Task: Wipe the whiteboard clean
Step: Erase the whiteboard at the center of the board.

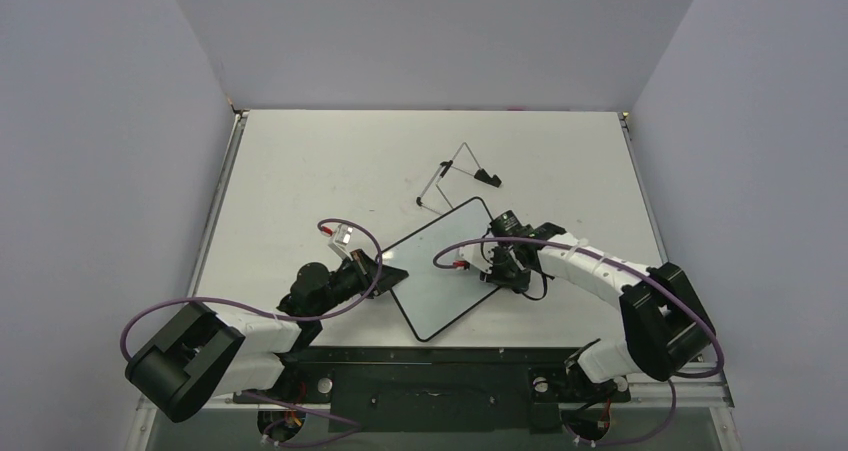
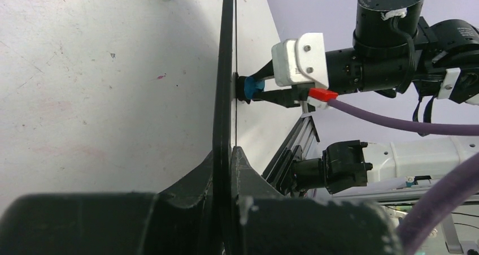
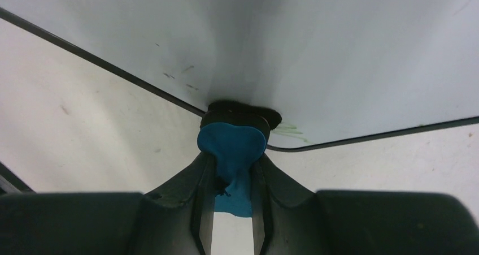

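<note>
1. Top external view: the whiteboard (image 1: 445, 271) sits at the near middle of the table (image 1: 300, 161), turned diagonally between the two arms.
2. The left gripper (image 1: 385, 274) is clamped tight on the board's left edge. From the left wrist, its fingers (image 2: 240, 170) sit on either side of the thin black frame, seen edge-on.
3. The right gripper (image 1: 497, 271) is closed on the blue eraser (image 3: 231, 147). It presses the eraser's dark pad against the white face close to a rounded corner.
4. A few faint marks (image 3: 291, 129) show on the board just beside the eraser.
5. Whether the board lies flat on the table I cannot tell.
6. Farther back, the wire easel stand (image 1: 455, 176) lies on the table near the board's far corner, its legs reaching up to the board's edge.
</note>
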Robot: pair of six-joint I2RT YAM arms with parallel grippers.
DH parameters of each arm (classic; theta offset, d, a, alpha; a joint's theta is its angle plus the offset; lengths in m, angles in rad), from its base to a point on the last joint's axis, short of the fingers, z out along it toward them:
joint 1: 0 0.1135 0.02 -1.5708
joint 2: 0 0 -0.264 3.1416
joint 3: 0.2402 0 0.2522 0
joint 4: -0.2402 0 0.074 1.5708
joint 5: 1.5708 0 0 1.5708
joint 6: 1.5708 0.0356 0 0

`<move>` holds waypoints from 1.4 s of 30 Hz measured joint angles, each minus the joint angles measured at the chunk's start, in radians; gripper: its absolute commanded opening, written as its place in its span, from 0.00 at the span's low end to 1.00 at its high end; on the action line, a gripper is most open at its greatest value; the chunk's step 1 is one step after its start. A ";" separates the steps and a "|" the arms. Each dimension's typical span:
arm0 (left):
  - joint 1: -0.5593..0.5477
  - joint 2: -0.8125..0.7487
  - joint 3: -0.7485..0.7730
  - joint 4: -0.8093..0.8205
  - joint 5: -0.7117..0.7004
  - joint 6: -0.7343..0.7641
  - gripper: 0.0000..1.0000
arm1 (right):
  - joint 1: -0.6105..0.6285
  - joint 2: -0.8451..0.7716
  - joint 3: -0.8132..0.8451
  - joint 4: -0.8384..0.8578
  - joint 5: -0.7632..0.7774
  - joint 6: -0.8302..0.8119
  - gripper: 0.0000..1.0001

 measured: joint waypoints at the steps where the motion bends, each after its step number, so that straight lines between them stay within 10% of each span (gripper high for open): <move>1: 0.000 0.000 0.000 0.000 0.000 0.001 0.00 | -0.001 0.000 -0.006 -0.001 0.014 0.001 0.00; 11: 0.005 0.000 0.000 0.002 -0.007 0.005 0.00 | -0.066 0.045 0.000 0.046 0.140 0.068 0.00; 21: 0.005 0.002 0.000 0.002 0.004 0.004 0.00 | 0.083 -0.088 0.003 0.036 -0.047 0.039 0.00; 32: 0.005 0.001 0.000 0.002 0.004 0.004 0.00 | -0.119 0.036 0.031 0.057 0.069 0.097 0.00; 42: 0.005 0.008 0.000 0.009 0.009 0.003 0.00 | 0.016 -0.021 0.027 -0.013 -0.072 0.023 0.00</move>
